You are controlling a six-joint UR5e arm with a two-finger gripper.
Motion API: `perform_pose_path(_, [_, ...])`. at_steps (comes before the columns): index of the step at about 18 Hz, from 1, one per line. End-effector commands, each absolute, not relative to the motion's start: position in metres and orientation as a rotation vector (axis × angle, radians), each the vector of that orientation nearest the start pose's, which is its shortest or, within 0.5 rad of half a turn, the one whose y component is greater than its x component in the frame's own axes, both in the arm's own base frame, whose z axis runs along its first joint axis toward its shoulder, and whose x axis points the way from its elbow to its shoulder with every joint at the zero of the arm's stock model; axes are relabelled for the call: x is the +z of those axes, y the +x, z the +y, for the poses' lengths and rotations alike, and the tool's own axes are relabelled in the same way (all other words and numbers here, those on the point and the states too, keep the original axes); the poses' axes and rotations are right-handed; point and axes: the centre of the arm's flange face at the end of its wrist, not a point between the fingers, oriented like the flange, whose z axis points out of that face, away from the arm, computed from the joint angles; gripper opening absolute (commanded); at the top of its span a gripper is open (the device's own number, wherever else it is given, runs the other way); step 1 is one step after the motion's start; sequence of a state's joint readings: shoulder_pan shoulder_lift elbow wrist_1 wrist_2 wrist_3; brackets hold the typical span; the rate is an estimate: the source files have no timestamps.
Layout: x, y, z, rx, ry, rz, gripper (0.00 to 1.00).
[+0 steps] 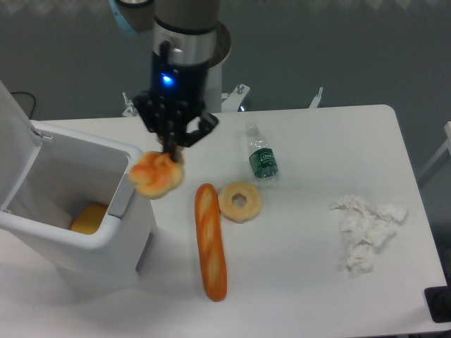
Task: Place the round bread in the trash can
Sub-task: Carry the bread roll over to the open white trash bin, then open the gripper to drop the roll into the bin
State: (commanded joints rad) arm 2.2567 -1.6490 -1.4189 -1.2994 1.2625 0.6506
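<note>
- robotics lab, not a home or kitchen; industrial arm (180,42) with grey links and blue joint caps on a metal pedestal (201,84) bolted behind the table
- plain white table (317,282); bare dark grey wall (338,49) behind; no furnishings
- contents read as test props: baguette (211,241), ring bread (239,201), water bottle (262,156), crumpled paper (363,232), white bin (77,211); spread apart on the tabletop
</note>
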Motion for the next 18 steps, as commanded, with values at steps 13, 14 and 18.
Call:
perform_pose_path(13, [0.544,-0.158,0.567,-0.078,-2.667,0.187,0.29])
perform_pose_path(14, [0.540,-0.158,0.568,-0.085,-2.673,0.186,0.40])
perform_pose_path(18, [0.537,-0.154,0.572,-0.139,-2.653,0.199,1.00])
